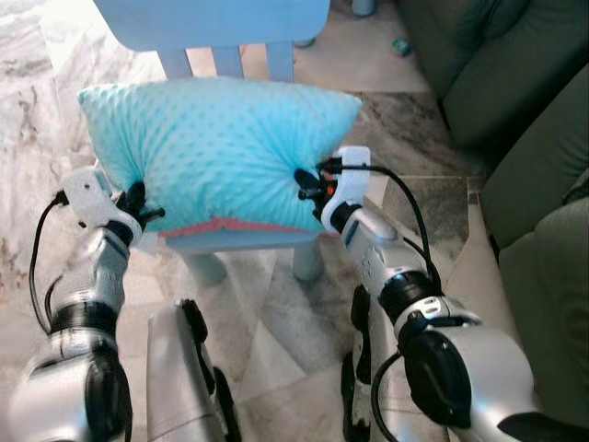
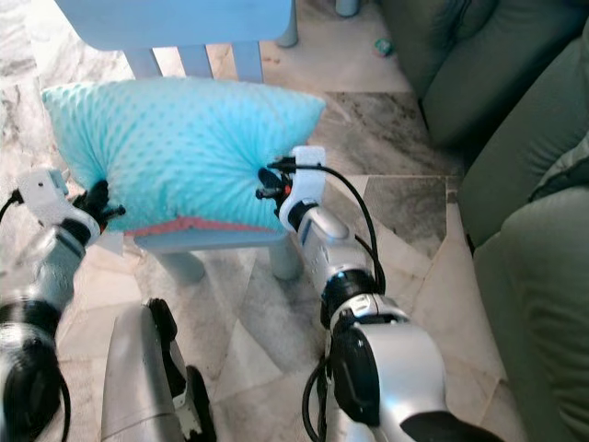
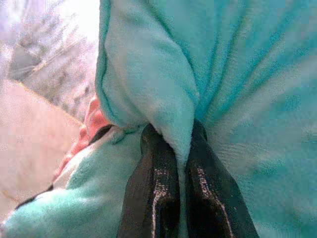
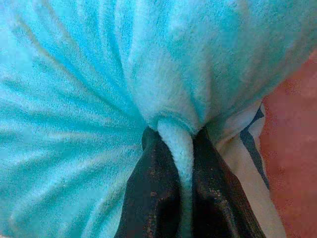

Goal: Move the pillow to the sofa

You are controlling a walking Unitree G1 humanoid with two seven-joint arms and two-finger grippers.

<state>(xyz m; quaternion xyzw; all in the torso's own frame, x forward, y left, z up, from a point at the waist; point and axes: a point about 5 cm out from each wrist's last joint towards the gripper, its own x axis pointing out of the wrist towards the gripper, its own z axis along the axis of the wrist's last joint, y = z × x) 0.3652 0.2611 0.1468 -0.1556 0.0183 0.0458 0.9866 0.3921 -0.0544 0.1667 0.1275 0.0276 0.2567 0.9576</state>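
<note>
Over the chair (image 1: 230, 241), a turquoise dimpled pillow (image 1: 221, 147), ends bunched.

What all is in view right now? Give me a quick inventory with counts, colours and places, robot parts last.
pillow: one, turquoise with a dotted texture and a pink-red underside edge, over the chair seat, pinched at both ends.
chair: one, pale blue, directly ahead, behind and under the pillow.
sofa: one, dark green, to the robot's right.
floor: marble tiles, grey and beige.
small object: one, teal, on the floor near the sofa; too small to identify.
left gripper: black fingers shut on a fold at the pillow's left end.
right gripper: black fingers shut on a fold at the pillow's right end.
legs: two, silver, at the bottom of the head views.
</note>
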